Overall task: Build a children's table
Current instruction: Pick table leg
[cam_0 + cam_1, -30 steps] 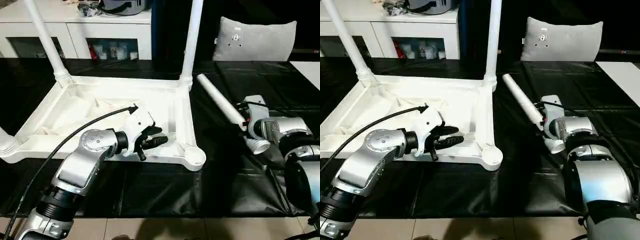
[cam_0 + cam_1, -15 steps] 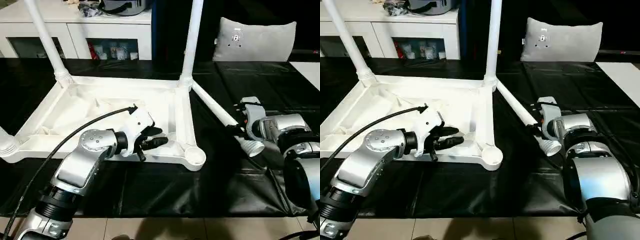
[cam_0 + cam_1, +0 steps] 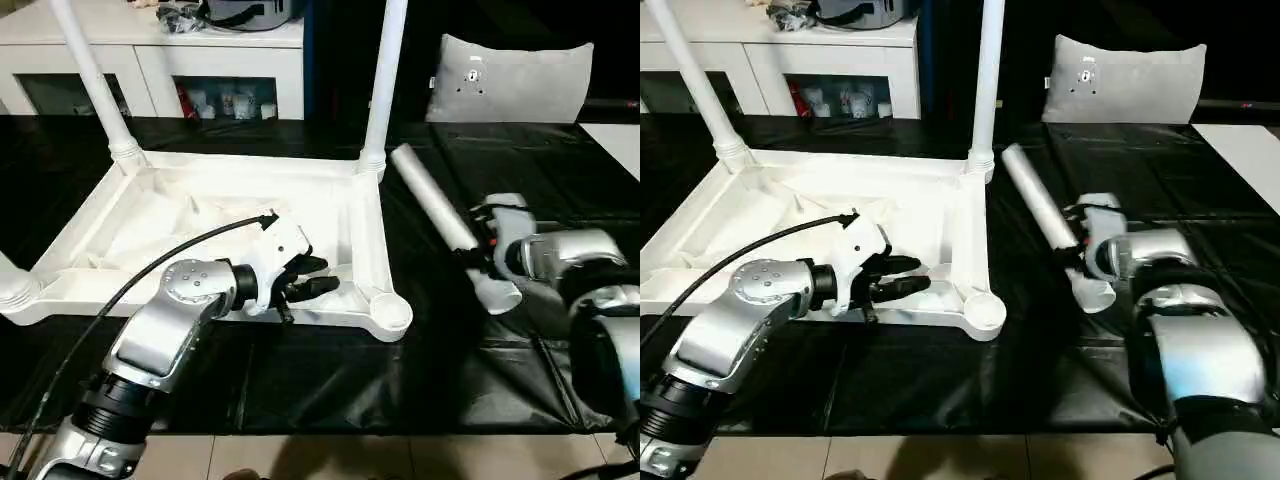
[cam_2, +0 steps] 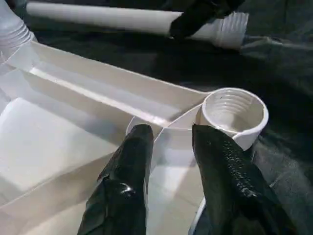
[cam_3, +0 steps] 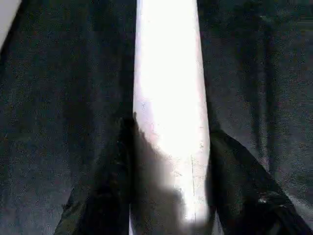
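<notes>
Nearest the camera, the left claw [image 3: 305, 285] sat at the near rim of the upside-down children's table [image 3: 150, 225], fingers [image 4: 129, 166] spread a bit, straddling the rim wall just beside the empty corner socket [image 4: 234, 113]. That socket was a threaded round cup with nothing in it.

Off to the right, the right claw [image 5: 168, 161] was pinching the loose leg [image 3: 440, 215], one black finger on each side of the white tube. The leg's threaded end [image 3: 1095, 292] pointed toward the robot and the other end angled away toward the far corner of the table. I couldn't tell if it was touching the black sheet [image 3: 330, 375] or held just above it.

The table lay ribbed side up on that sheet, like a shallow tray. Its two far corner sockets each had a leg standing upright in them: far left leg [image 3: 92, 75] and far right leg [image 3: 384, 75].

Behind all that were a grey cushion [image 3: 515, 78] and a white cabinet [image 3: 150, 60] with small stuff behind its glass doors.
</notes>
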Motion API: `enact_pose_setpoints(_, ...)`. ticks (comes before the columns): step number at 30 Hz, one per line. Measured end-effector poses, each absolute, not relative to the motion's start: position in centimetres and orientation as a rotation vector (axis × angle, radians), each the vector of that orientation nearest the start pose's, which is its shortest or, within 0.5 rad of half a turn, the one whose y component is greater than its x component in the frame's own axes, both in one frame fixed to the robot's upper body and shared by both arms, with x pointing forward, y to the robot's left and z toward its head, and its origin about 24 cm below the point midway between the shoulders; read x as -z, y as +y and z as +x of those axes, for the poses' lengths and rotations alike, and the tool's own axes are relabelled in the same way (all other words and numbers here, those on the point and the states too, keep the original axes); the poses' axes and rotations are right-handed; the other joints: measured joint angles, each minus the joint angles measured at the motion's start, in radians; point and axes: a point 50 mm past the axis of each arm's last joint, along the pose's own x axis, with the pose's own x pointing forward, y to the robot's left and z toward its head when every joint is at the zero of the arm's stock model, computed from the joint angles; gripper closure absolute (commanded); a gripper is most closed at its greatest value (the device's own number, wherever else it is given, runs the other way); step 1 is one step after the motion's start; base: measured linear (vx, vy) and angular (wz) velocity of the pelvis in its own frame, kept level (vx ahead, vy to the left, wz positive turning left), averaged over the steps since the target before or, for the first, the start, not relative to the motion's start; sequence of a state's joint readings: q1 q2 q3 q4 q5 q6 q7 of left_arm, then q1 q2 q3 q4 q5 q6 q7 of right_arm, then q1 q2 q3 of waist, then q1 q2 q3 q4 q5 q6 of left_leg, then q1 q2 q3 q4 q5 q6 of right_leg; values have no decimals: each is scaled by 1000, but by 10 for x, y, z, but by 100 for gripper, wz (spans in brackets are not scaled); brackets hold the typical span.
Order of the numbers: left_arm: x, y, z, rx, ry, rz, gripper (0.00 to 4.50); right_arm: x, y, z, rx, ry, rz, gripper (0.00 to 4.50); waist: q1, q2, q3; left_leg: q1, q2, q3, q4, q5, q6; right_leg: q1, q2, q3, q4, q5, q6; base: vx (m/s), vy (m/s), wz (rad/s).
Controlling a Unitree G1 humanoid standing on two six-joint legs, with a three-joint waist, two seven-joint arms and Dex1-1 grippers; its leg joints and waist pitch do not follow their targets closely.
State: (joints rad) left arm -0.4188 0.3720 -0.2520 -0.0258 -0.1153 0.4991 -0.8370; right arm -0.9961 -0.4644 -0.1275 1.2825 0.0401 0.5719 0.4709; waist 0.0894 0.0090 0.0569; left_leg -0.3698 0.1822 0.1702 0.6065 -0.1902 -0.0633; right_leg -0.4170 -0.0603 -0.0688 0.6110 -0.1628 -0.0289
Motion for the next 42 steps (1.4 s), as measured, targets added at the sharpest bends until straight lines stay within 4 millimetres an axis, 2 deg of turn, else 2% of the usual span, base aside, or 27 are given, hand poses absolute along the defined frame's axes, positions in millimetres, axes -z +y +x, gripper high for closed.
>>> enact_pose_setpoints(4, -100, 107, 293, 1042, 235, 265, 287, -75, -261, 369, -59, 639, 272, 265, 0, 0, 0, -1, 0, 0, 0, 0, 0, -2, 0, 0, 0, 0, 0, 0, 0, 0)
enact_pose_setpoints(8, -106, 100, 297, 1014, 172, 207, 287, -97, -266, 378, -72, 408, 464, 265, -2, 0, 0, -3, 0, 1, 0, 0, 0, -3, 0, 0, 0, 0, 0, 0, 0, 0)
enact_pose_setpoints(10, -113, 96, 301, 987, 121, 182, 287, -116, -266, 382, -128, 259, 559, 265, 0, 1, 0, -2, 0, 1, 0, 0, 0, -3, 0, 0, 0, 0, 0, 0, 0, 0)
enact_pose_setpoints(11, -117, 93, 305, 972, 100, 157, 271, -124, -266, 381, -171, 183, 597, 265, 1, 1, 0, -3, 0, 0, 0, 0, 0, -2, 1, -1, 0, 0, 0, 0, 0, 0)
enact_pose_setpoints(13, -130, 86, 313, 938, 37, 81, 255, -143, -258, 376, -315, 34, 646, 265, 5, 2, 0, -3, 1, 0, 0, 0, 1, -2, 1, -2, -1, 0, -1, 0, 0, 0)
enact_pose_setpoints(15, -148, 82, 321, 893, -40, -21, 243, -154, -241, 366, -486, -70, 677, 265, 10, 4, 0, -3, 2, 0, 1, 3, 6, -2, 1, -1, -1, 1, -1, 0, 0, 0)
enact_pose_setpoints(18, -171, 76, 328, 871, -122, -127, 214, -158, -219, 356, -652, -83, 677, 266, 13, 5, -1, -2, 2, 0, 0, 3, 6, -2, 1, -1, -1, 1, -1, 0, 0, 0)
enact_pose_setpoints(22, -188, 71, 335, 865, -149, -321, 173, -161, -198, 341, -803, -107, 686, 266, 26, 5, -1, -3, 2, 0, 0, 3, 5, -2, 1, -2, -1, -2, 3, 0, 0, 0)
enact_pose_setpoints(26, -207, 61, 338, 880, -186, -448, 154, -167, -174, 329, -942, -114, 710, 266, 29, 5, -1, -3, 1, -1, 0, 2, 3, -1, 0, -2, -3, -3, 5, 0, 0, 0)
enact_pose_setpoints(30, -206, 59, 340, 881, -143, -573, 120, -164, -156, 317, -1029, -82, 710, 266, 36, 3, -1, -4, 0, -1, -1, 2, 3, -1, 0, -2, -3, -3, 6, 0, 0, 0)
enact_pose_setpoints(36, -205, 61, 339, 894, -114, -664, 77, -157, -150, 314, -1044, -50, 716, 266, 43, 2, 0, -4, 0, -1, -2, 2, 3, -2, 0, -2, -4, -4, 7, 0, 0, 0)
enact_pose_setpoints(38, -205, 61, 339, 900, -112, -694, 45, -158, -149, 313, -1048, -51, 709, 266, 49, 2, 0, -4, 0, -1, -2, 2, 3, -2, 0, -2, -4, -4, 7, 0, 0, 0)
enact_pose_setpoints(42, -208, 61, 338, 917, -112, -745, 42, -150, -140, 309, -1078, 3, 690, 266, 54, 2, 0, -4, 0, -1, -3, 2, 3, -1, 0, -2, -5, -4, 7, 0, 0, 0)
